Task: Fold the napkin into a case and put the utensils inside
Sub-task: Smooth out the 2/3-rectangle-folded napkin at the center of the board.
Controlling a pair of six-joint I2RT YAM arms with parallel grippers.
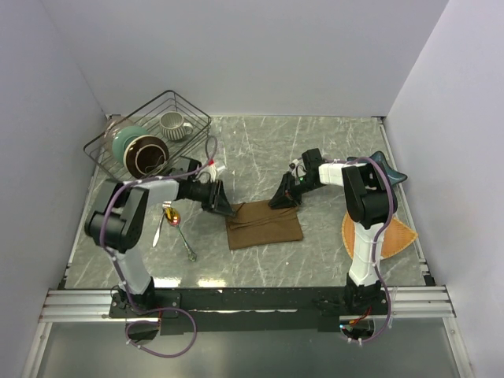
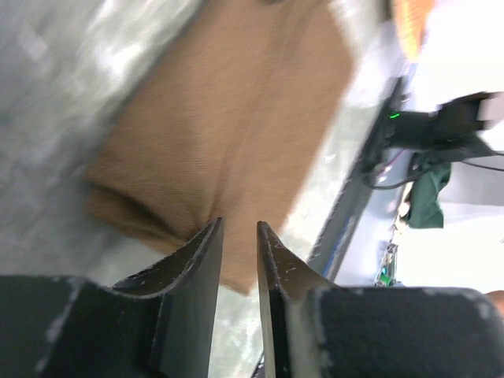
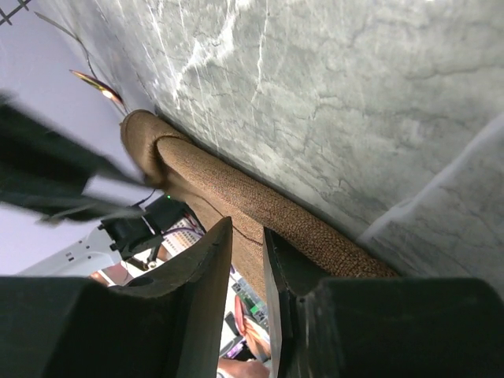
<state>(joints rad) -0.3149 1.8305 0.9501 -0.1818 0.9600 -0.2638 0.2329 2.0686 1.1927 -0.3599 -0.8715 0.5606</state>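
Nearest up, found left gripper (image 2: 239, 223) jaws parted narrowly, gripping nothing. Right gripper (image 3: 246, 224) narrow too, right at the fold; couldn't tell if pinching. Had the napkin (image 1: 264, 224) folded flat mid-table. Hadn't tucked in the utensils (image 1: 172, 214), lying toward the left edge.

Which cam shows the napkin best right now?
Top external: nearly the whole folded napkin is in view and sharp, with only its far corners under the arms. Left wrist shows a blurred stretch of napkin; right wrist shows only one rolled edge of the napkin.
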